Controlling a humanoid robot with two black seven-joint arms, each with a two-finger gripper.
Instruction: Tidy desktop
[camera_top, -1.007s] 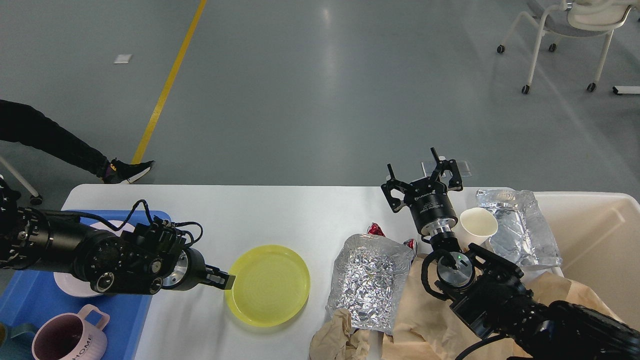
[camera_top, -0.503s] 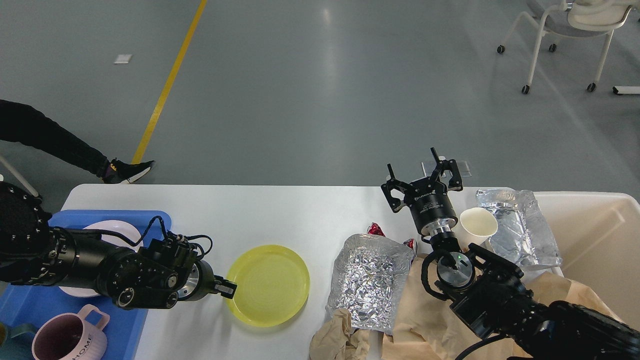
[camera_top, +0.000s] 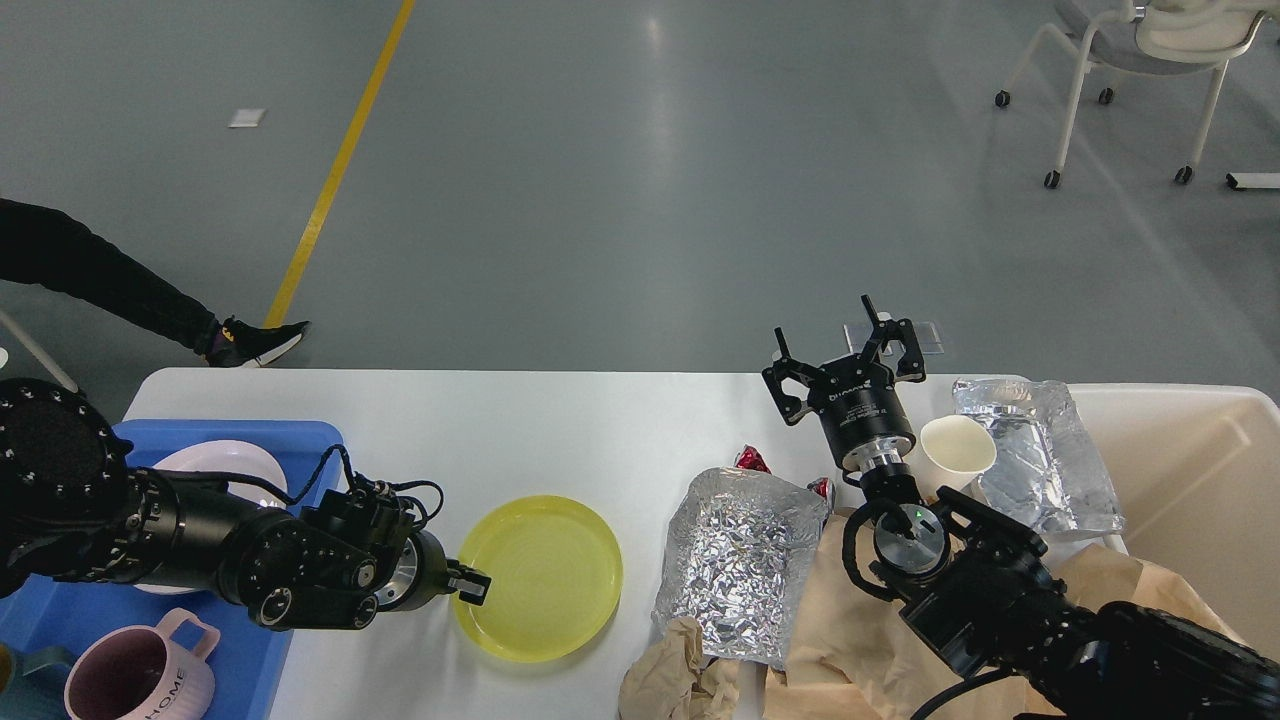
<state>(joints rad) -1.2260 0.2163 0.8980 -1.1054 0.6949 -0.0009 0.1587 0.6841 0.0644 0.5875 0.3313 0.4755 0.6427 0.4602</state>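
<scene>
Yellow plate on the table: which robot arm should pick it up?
Left. The left gripper is already at the yellow plate's near-left rim, while the right gripper sits open far across the desktop, past the foil bag.

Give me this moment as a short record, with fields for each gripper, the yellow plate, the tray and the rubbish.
left gripper: at the left rim of the yellow plate; grip cannot be told
right gripper: open, empty, raised over the far edge of the desktop
blue tray: holds a white plate and a pink mug
rubbish: foil bags, paper cup, brown paper
</scene>
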